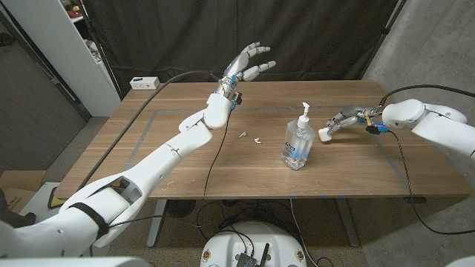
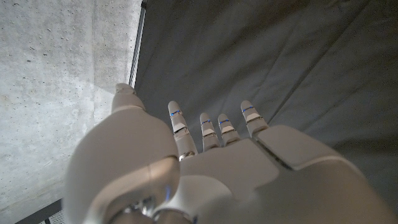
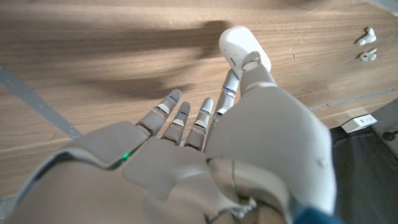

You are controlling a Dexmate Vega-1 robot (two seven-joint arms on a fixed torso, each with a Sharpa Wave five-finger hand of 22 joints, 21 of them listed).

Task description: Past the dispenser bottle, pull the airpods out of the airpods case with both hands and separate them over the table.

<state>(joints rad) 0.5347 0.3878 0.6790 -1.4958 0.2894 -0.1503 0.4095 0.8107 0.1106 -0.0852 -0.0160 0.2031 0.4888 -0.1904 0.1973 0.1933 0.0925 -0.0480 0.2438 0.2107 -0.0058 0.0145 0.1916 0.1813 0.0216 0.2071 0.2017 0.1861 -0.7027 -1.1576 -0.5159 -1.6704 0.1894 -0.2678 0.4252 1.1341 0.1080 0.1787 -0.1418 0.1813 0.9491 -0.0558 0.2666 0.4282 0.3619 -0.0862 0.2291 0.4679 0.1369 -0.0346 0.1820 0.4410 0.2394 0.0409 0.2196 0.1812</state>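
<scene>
Head view: airpods [image 1: 251, 136] are laid apart; airpods case [image 1: 325, 134] is touched by right hand [image 1: 349, 119]; left hand [image 1: 249, 64] is lifted, spread, holding nothing.

The dispenser bottle [image 1: 297, 141] stands upright mid-bench — the 1 tall obstacle between the 2 airpods [image 1: 250, 136] and the right hand [image 1: 345, 121], which sits low at the airpods case [image 1: 325, 134]. The left hand [image 1: 249, 65] is raised clear (fingers spread), leaving bare bench [image 1: 185, 119] beneath it and open wood around the airpods.
</scene>
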